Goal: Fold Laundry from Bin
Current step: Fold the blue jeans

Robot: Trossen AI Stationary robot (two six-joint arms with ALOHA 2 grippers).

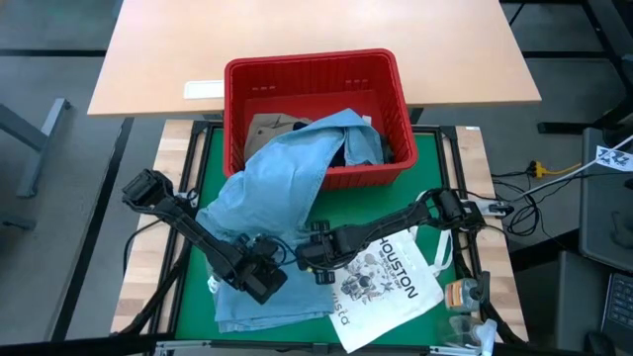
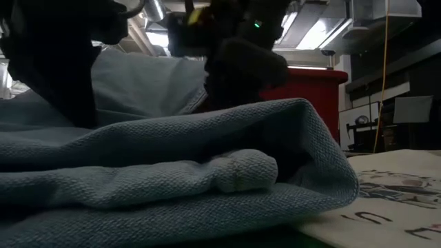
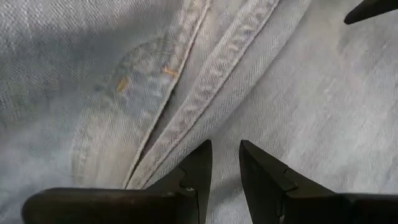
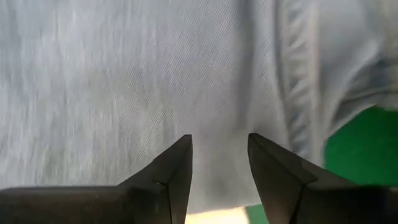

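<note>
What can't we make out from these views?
- Bin contents: high view, denim drapes over the rim, covering most garments.
- Tote print: low view, cut off by the edge; high view, right arm crosses it.
- Left gripper, right gripper: wrist views show parted fingers above denim; whether they pinch it is unclear.
- Table behind denim: low view, blocked.

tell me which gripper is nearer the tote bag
Right. The right gripper sits at the tote bag's edge; the left gripper is farther off, over the denim.
</note>
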